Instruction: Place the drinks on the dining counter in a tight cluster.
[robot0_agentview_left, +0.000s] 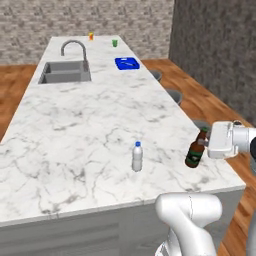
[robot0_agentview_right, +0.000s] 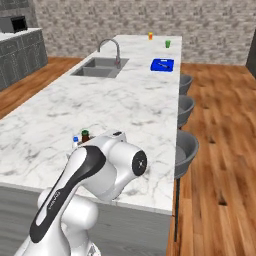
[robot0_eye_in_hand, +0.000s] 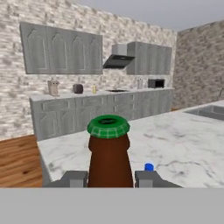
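1. Your gripper is pinched on the neck of the dark brown beer bottle, one finger on each side of it in the hand view.
2. The beer bottle stands upright near the dining counter's right edge, close to its near right corner; from these views you cannot tell whether its base touches the marble.
3. Its cap is green with a faint grid pattern. You can see a dark green label patch on its body, but no writing is legible.
4. The clear water bottle with its blue cap stands upright towards the near edge, apart from the beer bottle.
5. Far up the counter you have the sink and faucet, a blue tray, and an orange cup and green cup.
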